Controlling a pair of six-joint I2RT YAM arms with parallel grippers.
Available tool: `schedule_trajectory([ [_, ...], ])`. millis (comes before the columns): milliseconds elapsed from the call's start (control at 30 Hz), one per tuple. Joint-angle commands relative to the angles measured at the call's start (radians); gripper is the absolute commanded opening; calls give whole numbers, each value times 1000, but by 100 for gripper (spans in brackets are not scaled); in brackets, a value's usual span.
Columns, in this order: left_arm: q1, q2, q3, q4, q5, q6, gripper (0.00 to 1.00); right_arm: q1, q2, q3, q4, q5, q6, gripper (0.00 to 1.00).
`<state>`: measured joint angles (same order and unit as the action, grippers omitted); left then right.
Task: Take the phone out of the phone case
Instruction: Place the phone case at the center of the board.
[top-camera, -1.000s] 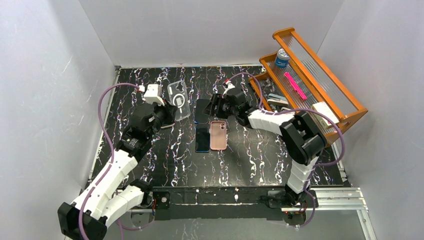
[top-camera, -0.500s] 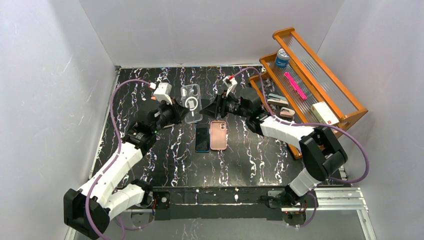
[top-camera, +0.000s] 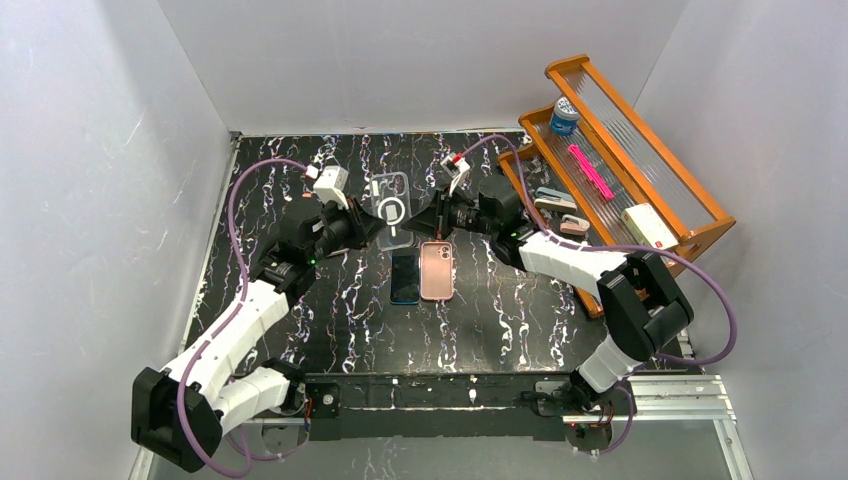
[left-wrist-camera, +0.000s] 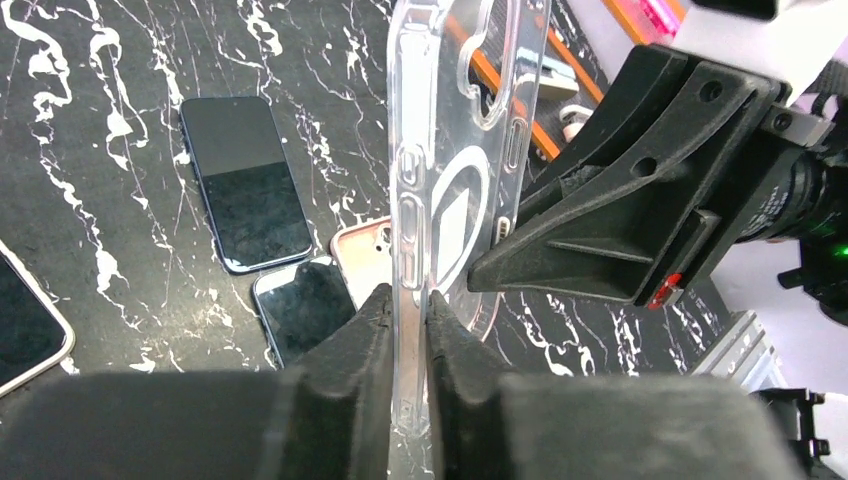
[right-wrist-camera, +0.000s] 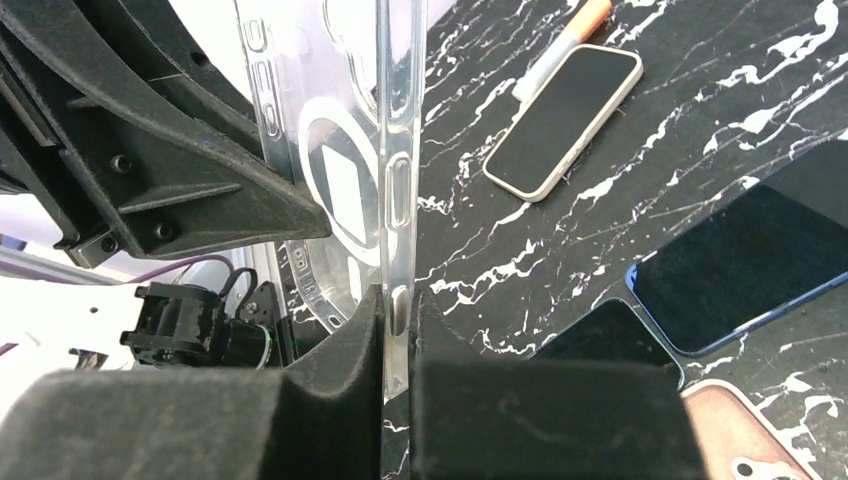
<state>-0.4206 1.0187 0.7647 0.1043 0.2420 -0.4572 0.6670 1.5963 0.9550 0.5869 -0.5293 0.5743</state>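
A clear phone case with a white ring on its back hangs above the table between both grippers; I can see through it and no phone sits in it. My left gripper is shut on its left edge, the fingers pinching the thin rim of the case. My right gripper is shut on the opposite edge, pads tight on the rim of the case. Below lie a blue phone, face up, and a pink phone, face down.
A wooden rack stands at the right with a blue-lidded jar, a pink marker and a white block. A cream-cased phone and a further dark phone lie on the black marbled table.
The left arm carried the clear case rightward to the table's middle. The right gripper, open a moment ago, has closed on the case's other edge.
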Motion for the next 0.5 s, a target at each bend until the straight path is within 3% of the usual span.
schedule_trajectory([
  [0, 5, 5, 16, -23, -37, 16, 15, -3, 6, 62, -142, 97, -111, 1],
  [200, 6, 7, 65, -160, -185, 90, 60, -20, 37, 165, -393, 261, -192, 1],
  [300, 8, -5, 78, -199, -289, 122, 73, -54, 90, 245, -514, 318, -186, 1],
  [467, 8, -10, 90, -229, -354, 142, 86, -133, 221, 368, -681, 342, -118, 1],
])
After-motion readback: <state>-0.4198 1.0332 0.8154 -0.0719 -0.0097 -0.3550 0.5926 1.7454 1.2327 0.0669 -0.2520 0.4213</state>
